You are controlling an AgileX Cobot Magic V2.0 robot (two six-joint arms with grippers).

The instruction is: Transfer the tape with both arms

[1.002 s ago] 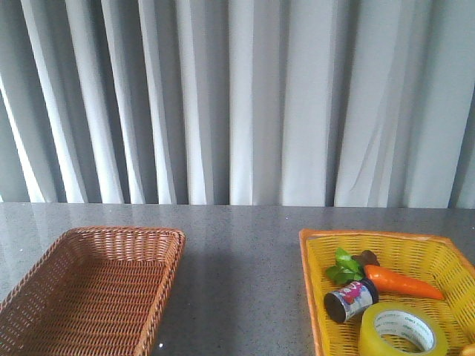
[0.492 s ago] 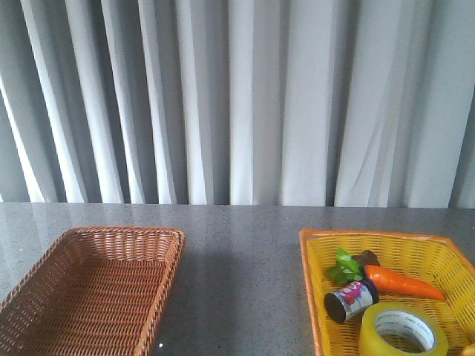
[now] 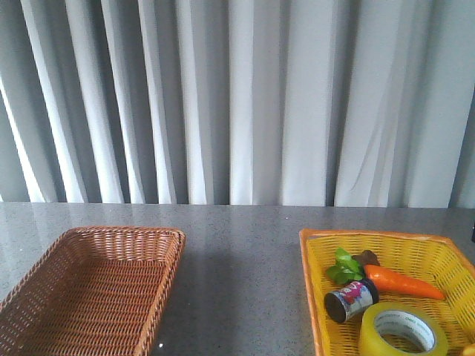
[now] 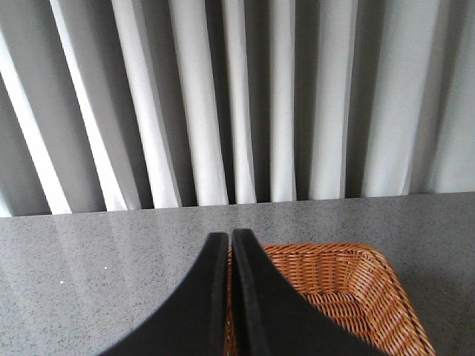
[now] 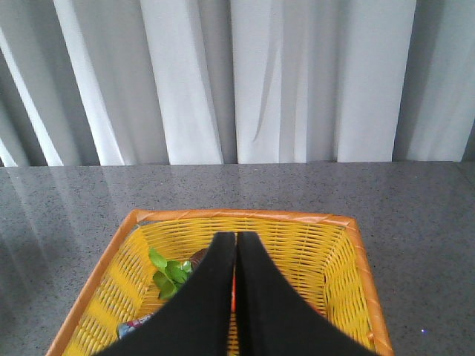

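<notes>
The tape (image 3: 403, 331), a wide yellow translucent roll with a white core and green print, lies flat at the near end of the yellow basket (image 3: 312, 282) on the right. Only a sliver of my right gripper shows in the front view. My left gripper (image 4: 229, 239) is shut and empty, above the near left edge of the brown wicker basket (image 4: 349, 289). My right gripper (image 5: 236, 239) is shut and empty, over the yellow basket (image 5: 349, 267). Its fingers hide the tape in that view.
The yellow basket also holds a toy carrot (image 3: 402, 282) with green leaves (image 3: 341, 268) and a small printed can (image 3: 351, 300). The empty brown wicker basket (image 3: 44, 267) sits on the left of the grey table. Grey curtains hang behind.
</notes>
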